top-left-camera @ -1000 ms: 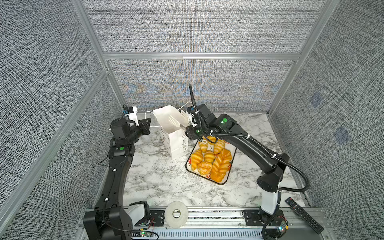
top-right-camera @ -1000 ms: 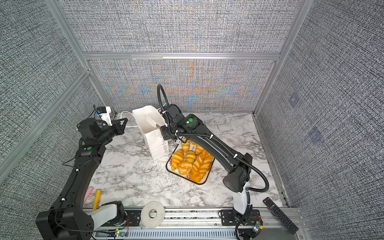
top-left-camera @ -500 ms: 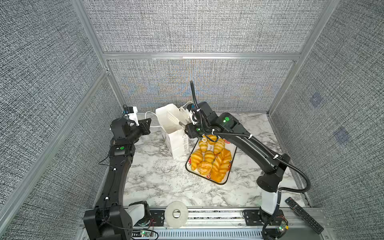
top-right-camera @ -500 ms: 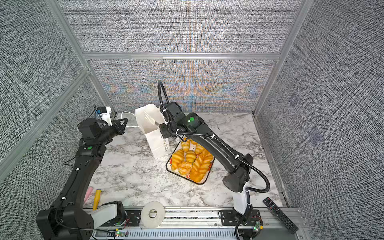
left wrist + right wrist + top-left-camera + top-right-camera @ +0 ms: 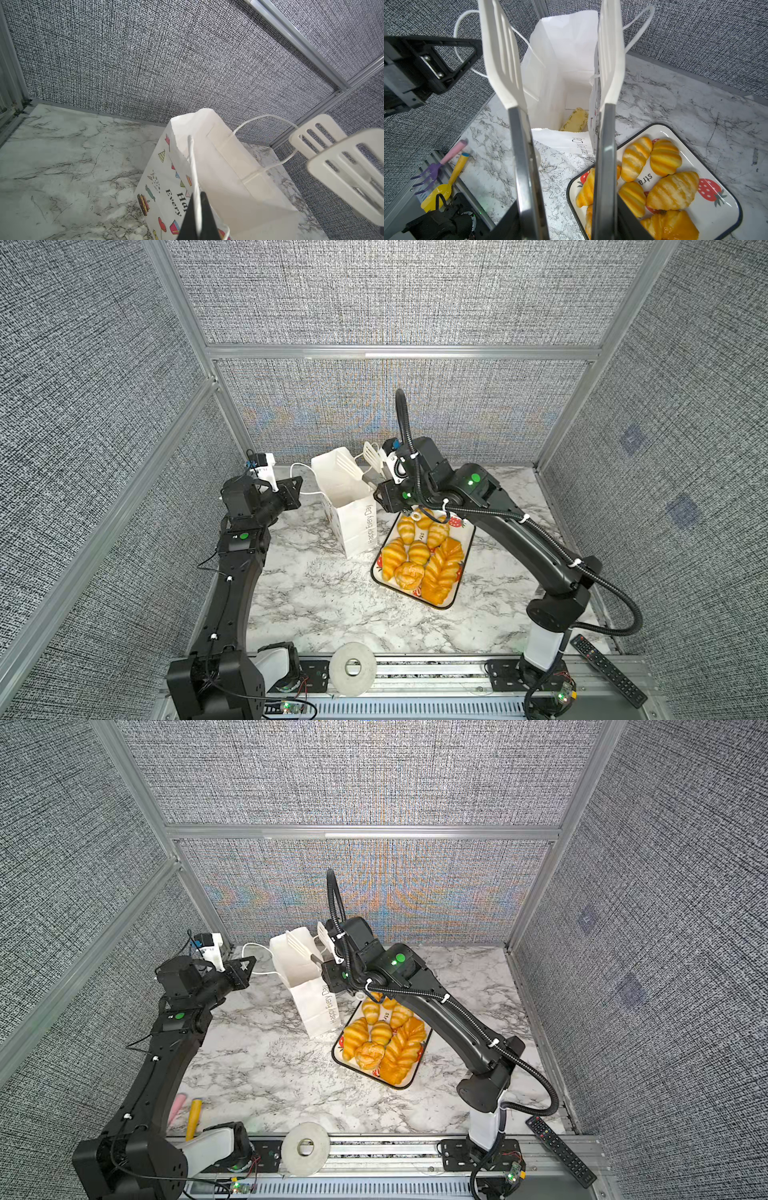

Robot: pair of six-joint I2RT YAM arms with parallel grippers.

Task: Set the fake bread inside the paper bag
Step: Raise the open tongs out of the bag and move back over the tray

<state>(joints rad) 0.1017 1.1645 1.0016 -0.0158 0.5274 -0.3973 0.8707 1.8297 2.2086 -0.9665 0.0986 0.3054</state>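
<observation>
Two grips: left hand tight on handle, right hand around tongs, now higher over paper bag.

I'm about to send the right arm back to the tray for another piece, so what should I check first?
1. The paper bag upright, mouth open: ok; the left gripper is shut on its cord handle.
2. The tongs in the right gripper empty: ok.
3. Bag holds bread: ok; a bread piece lies at its bottom.
4. Next pick available: ok; fake bread lies on the tray.
5. Tongs clear of the bag rim: cannot tell; the blades hang right at the mouth.
</observation>
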